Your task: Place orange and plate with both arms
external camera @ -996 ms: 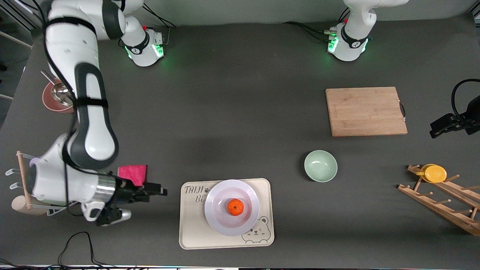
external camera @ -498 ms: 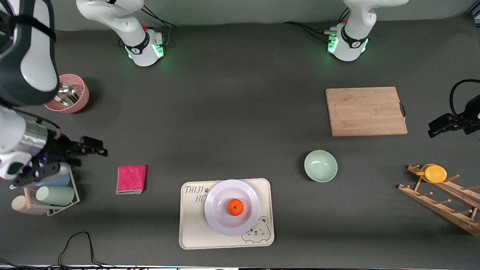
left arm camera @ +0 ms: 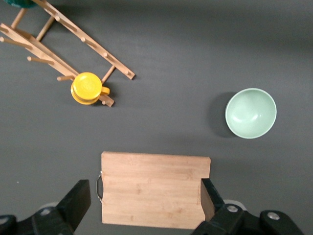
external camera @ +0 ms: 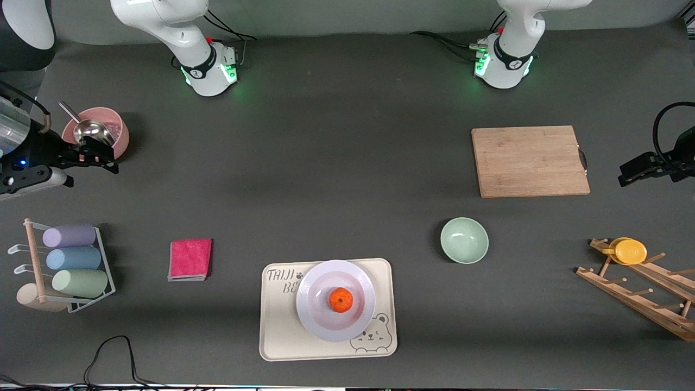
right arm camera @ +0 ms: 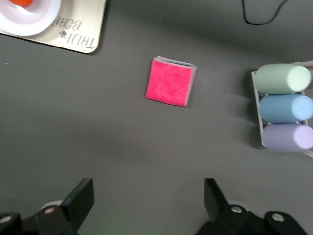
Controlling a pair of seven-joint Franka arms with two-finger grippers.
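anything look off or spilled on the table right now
Nothing stands out. The orange sits in the plate, which rests flat on the bear tray. Both tools are open and empty: right tool, left tool.

Front view high, faces robots – whole table [external camera: 336, 163]. Wrist views look straight down – left cutting board [external camera: 529, 161], right pink cloth [external camera: 190, 259].
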